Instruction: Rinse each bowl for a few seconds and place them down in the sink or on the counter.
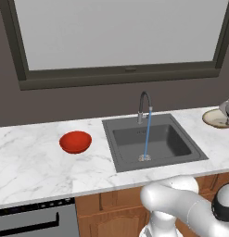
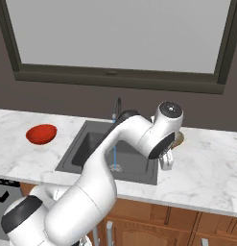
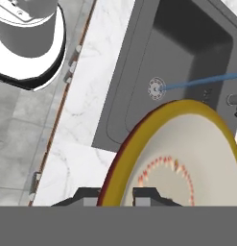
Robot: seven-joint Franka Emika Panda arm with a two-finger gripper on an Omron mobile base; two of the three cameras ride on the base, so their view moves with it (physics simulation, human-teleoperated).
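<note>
The beige bowl (image 3: pixel 187 158), cream inside with a yellow-brown rim, sits close up in the hand view. My gripper (image 3: pixel 116 194) is shut on its rim, one fingertip on each side. From the base views this bowl (image 1: pixel 216 118) (image 2: pixel 179 139) is over the counter (image 1: pixel 32 157) just right of the sink (image 1: pixel 181 159), with my gripper (image 2: pixel 166 162) beside it. I cannot tell whether it rests on the marble or is lifted. The red bowl (image 1: pixel 75 141) (image 2: pixel 41 134) stands upright on the counter left of the sink, far from the gripper.
The dark faucet (image 1: pixel 143 105) runs a thin blue stream of water (image 1: pixel 147 134) down to the drain (image 3: pixel 156 88). A window wall rises behind the counter. Wooden cabinets (image 2: pixel 187 226) and a dark appliance front (image 1: pixel 28 220) lie below the counter's front edge.
</note>
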